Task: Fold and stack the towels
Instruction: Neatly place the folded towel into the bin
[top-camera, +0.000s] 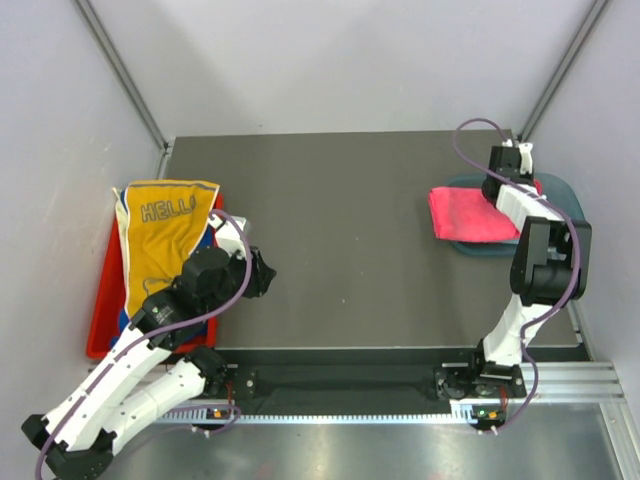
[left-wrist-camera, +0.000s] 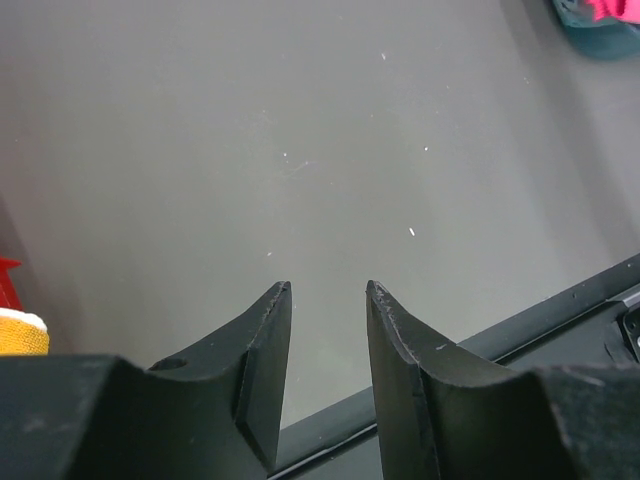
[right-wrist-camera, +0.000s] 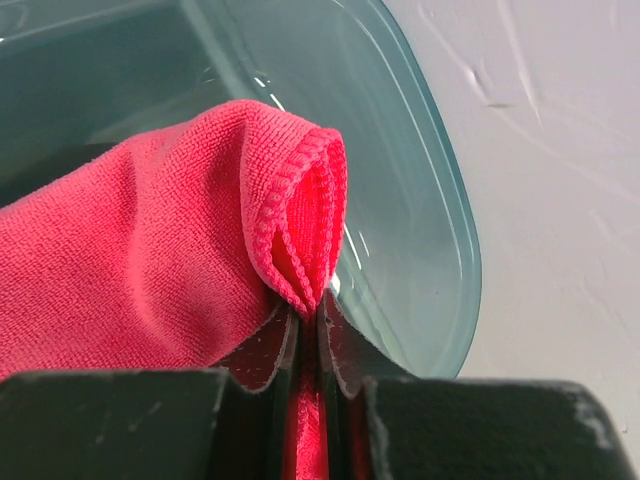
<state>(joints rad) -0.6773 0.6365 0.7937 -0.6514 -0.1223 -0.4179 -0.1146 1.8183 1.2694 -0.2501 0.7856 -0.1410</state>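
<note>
Right fingers (right-wrist-camera: 352, 362) on pink towel (right-wrist-camera: 130, 250) hem, wrist-view only

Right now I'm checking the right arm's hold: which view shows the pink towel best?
Right wrist: the pink towel fills the lower left of the frame, its hemmed fold pinched in the right gripper over the teal bin. Top external shows it small, partly under the arm. Left wrist catches only a sliver.

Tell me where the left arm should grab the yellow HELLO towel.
Probably the far right corner of the yellow towel, from the table side with the left gripper: it lies flat and exposed over the red tray, while the arm hides the near end.
</note>
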